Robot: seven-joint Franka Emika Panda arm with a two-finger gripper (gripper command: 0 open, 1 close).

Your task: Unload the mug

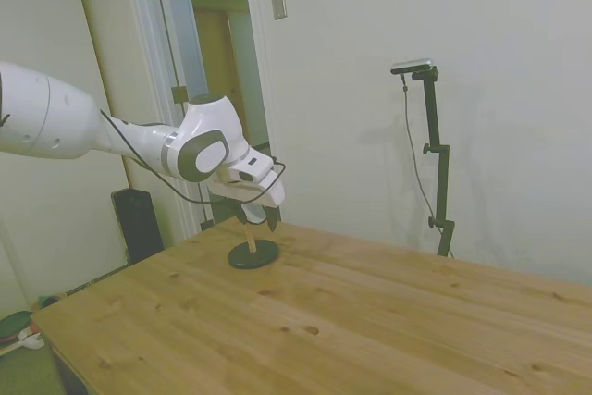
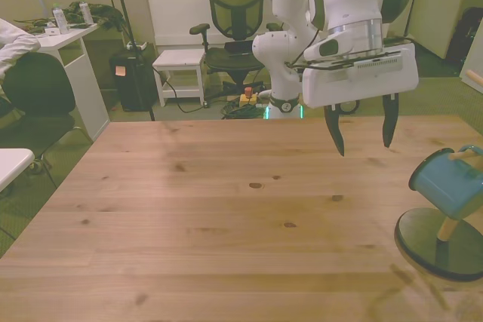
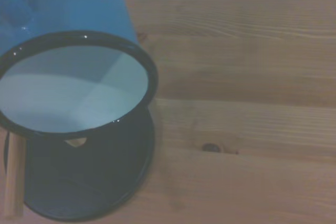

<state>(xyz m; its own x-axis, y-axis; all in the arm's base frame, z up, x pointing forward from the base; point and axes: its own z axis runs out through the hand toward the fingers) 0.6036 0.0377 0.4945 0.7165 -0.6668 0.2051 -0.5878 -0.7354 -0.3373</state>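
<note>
The mug [image 2: 447, 180] is light blue and hangs tilted on a wooden peg of a stand with a dark round base [image 2: 441, 251], at the table's edge on the front view's right. My gripper [image 2: 361, 133] is open and empty, hovering above the table a little way from the mug toward the front view's left and farther back. In the side view the gripper [image 1: 266, 218] hangs just over the stand's base [image 1: 253, 254], and the hand hides most of the mug. The wrist view shows the mug's white inside [image 3: 73, 85], its dark rim and the base [image 3: 89, 182] from close by.
The wooden table [image 2: 226, 224] stretches wide on the front view's left of the stand. Behind it stand an office chair [image 2: 235, 5], a white stool [image 2: 181, 62] and a white desk [image 2: 72, 50]. A wall and a doorway [image 1: 222, 62] lie beyond the stand in the side view.
</note>
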